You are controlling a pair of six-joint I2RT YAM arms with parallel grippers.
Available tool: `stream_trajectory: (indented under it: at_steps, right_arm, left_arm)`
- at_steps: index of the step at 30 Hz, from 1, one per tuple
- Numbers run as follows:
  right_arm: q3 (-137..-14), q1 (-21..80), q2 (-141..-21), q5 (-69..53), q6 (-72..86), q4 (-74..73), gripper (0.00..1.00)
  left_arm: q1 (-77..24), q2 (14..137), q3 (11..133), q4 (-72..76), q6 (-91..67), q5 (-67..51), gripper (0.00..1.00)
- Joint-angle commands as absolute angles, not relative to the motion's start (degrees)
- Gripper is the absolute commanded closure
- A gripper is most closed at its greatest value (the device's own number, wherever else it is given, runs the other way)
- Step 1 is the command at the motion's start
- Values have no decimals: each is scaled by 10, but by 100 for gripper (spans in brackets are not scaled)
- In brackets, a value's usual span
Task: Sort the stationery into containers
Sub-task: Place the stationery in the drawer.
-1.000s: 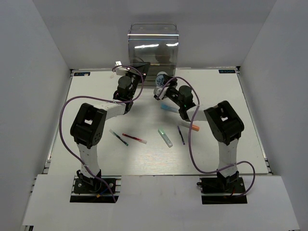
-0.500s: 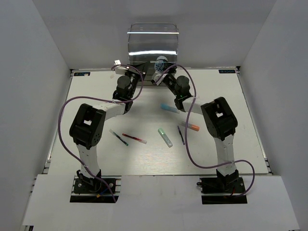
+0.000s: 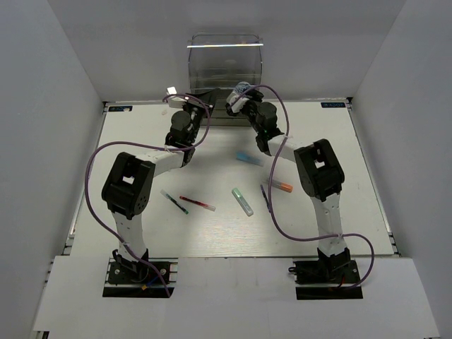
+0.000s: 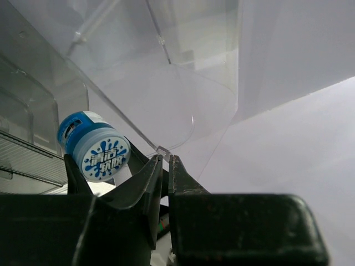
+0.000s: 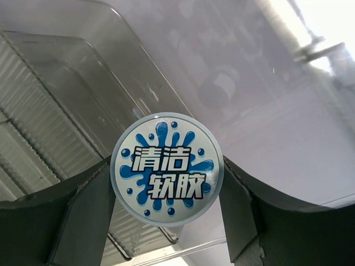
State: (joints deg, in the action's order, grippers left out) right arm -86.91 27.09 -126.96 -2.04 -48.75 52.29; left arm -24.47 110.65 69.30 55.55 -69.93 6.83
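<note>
The right gripper [image 5: 165,200] clamps the jar of cleaning gel across its width. One dark finger [image 5: 83,216] presses on each side, and the round lid faces the right wrist camera at frame centre. The lid is pale, with a blue paint-splash print and white Chinese writing in two rows, 清洁 over 软胶. In the left wrist view the jar sits at middle left and shows a blue body under a pale blue-grey lid.

Behind the jar is the clear cabinet [image 5: 50,116]. Its ribbed drawer walls fill the upper left of the right wrist view. In the top view the jar hangs at upper centre, off the table [image 3: 339,155], just in front of the cabinet's lower right part. I cannot tell whether it touches the plastic.

The left gripper [image 4: 162,166], at the bottom centre of its own view, is closed to a thin slit. A small clear lip of the cabinet is caught at its tips.

The rest of the stationery lies on the table in the middle of the top view:
- Light blue pen [image 3: 247,158], nearest the arms' wrists.
- Orange-capped pen [image 3: 283,187], to the right.
- Dark pen [image 3: 265,198], beside the orange-capped one.
- Green-white pen [image 3: 242,202], at centre.
- Red pen [image 3: 198,204], left of centre.
- Green-tipped pen [image 3: 174,202], left of centre beside the red one.
</note>
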Motion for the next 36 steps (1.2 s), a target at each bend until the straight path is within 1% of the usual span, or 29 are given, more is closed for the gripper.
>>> stream_trajectory:
  at_steps: [1, 6, 17, 21, 22, 26, 28, 31, 34, 36]
  right_arm:
    - [-924, 265, -1273, 18, -454, 520, 100]
    - [-960, 259, -1286, 37, -405, 478, 100]
    - [-959, 258, -1276, 55, -310, 410, 100]
    - [-956, 258, -1269, 52, -292, 403, 100]
    - [-955, 258, -1268, 52, -287, 402, 100]
    - [-954, 258, -1265, 49, -281, 396, 100]
    - [-954, 259, -1265, 49, -278, 394, 100]
    - [-956, 258, -1264, 47, -274, 389, 100]
    - [-958, 259, -1264, 44, -268, 384, 100]
    - [-959, 258, -1262, 43, -266, 381, 100]
  left_arm:
    - [-242, 1057, 713, 570, -698, 66, 100]
    - [-242, 1057, 718, 570, -698, 66, 100]
    - [-242, 1057, 730, 564, -698, 61, 100]
    - [-242, 1045, 700, 557, -692, 54, 100]
    - [-242, 1045, 683, 557, -692, 54, 99]
    - [-242, 1025, 649, 512, -671, 48, 83]
    - [-242, 1014, 641, 495, -657, 43, 77]
    - [-247, 1009, 635, 470, -643, 43, 74]
    - [-247, 1009, 630, 460, -642, 43, 67]
    - [-247, 1023, 648, 440, -642, 43, 62]
